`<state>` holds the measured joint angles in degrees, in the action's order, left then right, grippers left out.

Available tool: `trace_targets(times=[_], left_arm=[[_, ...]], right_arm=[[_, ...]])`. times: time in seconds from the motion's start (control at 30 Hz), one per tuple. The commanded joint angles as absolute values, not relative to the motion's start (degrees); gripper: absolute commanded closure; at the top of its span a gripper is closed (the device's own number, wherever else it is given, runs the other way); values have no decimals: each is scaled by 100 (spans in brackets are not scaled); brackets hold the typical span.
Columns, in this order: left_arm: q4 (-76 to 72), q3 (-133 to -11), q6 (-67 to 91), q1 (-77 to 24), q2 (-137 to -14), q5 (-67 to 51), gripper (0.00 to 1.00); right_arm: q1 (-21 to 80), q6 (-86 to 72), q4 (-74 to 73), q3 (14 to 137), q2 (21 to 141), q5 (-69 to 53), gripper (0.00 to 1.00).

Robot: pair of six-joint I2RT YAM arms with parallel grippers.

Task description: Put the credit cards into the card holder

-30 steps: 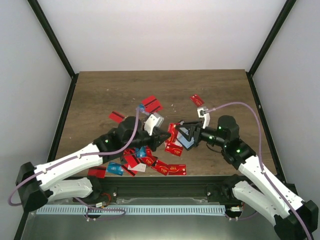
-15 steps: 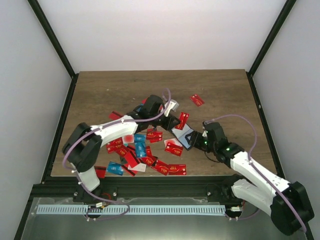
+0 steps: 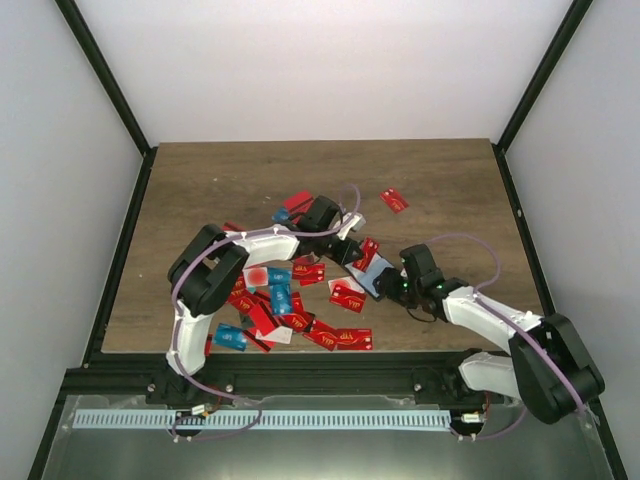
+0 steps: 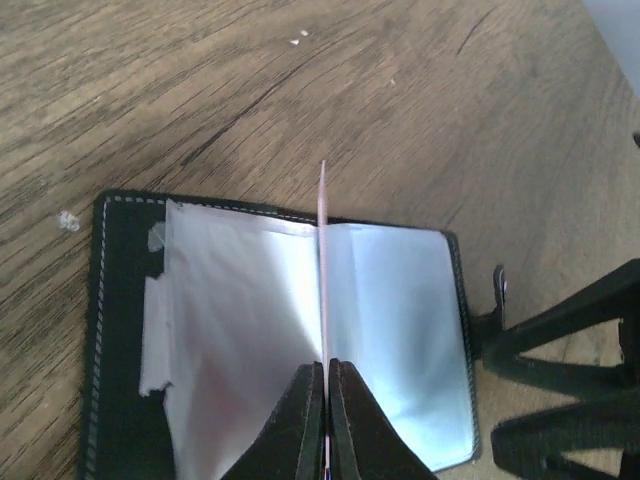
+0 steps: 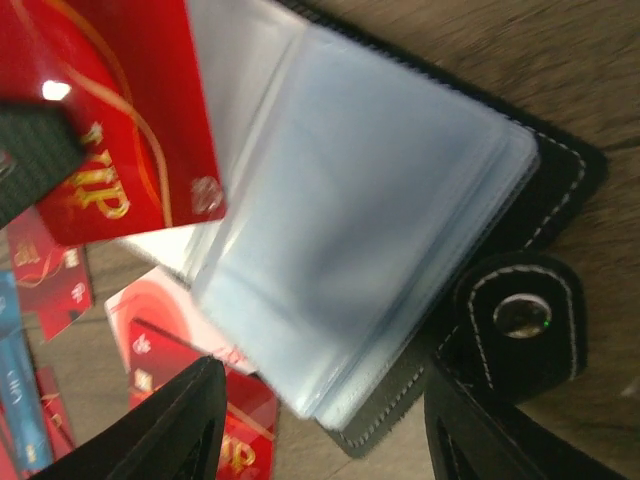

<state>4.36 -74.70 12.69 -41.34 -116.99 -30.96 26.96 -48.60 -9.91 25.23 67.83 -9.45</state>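
Note:
The card holder [image 4: 250,330] lies open on the wood, its greyish-blue pockets up. It also shows in the top view as the card holder [image 3: 376,277] and in the right wrist view as the card holder [image 5: 370,240]. My left gripper [image 4: 327,368] is shut on a red credit card [image 5: 120,130], seen edge-on as the card [image 4: 323,260] standing over the holder's middle fold. My right gripper [image 5: 325,400] is open, its fingers either side of the holder's near corner by the snap tab [image 5: 515,315]. From above, the left gripper [image 3: 350,248] and right gripper [image 3: 395,286] flank the holder.
Several loose red and blue credit cards [image 3: 275,300] lie scattered left of the holder toward the table's front edge. One red card [image 3: 394,200] lies alone farther back. More red cards [image 5: 60,280] sit just beside the holder. Black frame posts [image 3: 110,95] border the table.
The left gripper has carried its red card rightward and down onto the open holder. The right gripper has settled lower at the holder's right edge, its jaws a little narrower.

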Motion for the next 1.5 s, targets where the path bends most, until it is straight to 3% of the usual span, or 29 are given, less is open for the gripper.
trace_targets(times=[0.0,0.47,0.97,1.47], left_arm=[[507,-7487,1161,-4121,-11801,-3020,96],[-455,-6216,2437,-4227,-11187,-3154,96],[-1565,-5800,4611,-4095,-10745,-2680,96],[-2495,-5435,5401,-3985,-11028,-2750,96]], right_arm=[[2375,-4634,-862,2662,7033,-737,44],[2006,-4051,-778,3123,7894,-587,43],[1997,-4048,-449,2838,8172,-1007,53],[2003,-4067,-372,2712,8116,-1127,54]])
